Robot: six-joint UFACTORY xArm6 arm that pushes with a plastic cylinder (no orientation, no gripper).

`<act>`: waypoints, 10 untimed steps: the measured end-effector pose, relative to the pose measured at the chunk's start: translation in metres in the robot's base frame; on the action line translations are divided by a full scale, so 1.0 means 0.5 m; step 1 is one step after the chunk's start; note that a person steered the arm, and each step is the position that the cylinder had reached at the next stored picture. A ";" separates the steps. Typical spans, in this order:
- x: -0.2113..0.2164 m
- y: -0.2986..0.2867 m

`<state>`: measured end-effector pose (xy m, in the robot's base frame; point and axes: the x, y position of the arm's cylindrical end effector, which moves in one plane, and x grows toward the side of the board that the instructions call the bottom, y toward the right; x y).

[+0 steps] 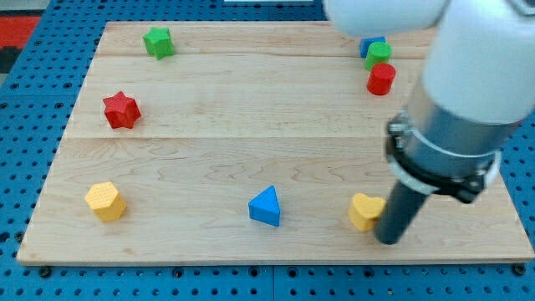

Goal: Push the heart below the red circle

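Note:
The yellow heart [364,210] lies near the board's bottom edge, right of centre. The red circle [381,79] stands at the view's upper right, well above the heart. My tip [389,239] is down on the board, touching the heart's lower right side. The dark rod rises from it into the large white and grey arm body that fills the view's upper right.
A green block [378,54] and a blue block [370,43] sit just above the red circle. A green star [158,42] is at top left, a red star [121,109] at left, a yellow hexagon [105,201] at bottom left, a blue triangle [266,206] at bottom centre. The wooden board [251,125] rests on blue pegboard.

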<state>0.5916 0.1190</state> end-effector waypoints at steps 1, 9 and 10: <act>-0.054 -0.028; -0.307 0.078; -0.252 0.102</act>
